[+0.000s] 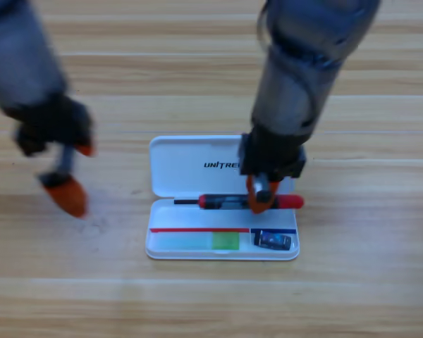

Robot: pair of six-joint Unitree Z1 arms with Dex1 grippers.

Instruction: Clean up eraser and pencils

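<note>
— What colours show on the open white plastic case (180,165)?

— White all over, with black lettering printed on its lid. In its lower tray lie a pale green translucent block (225,241) and a small black-and-blue rectangular eraser (273,240).

— And the thick red-ended pen with a dark middle (229,202)?

— Red at both tips, blackish-grey between.

— The arms?

— Both grey. The left black gripper with orange jaws (67,172) has bright orange tips; the right black gripper with orange jaws (261,201) shows orange beneath a black body.

— The light wooden plank table (366,282)?

— Pale tan, with fine darker grain streaks and lengthwise seams.
</note>
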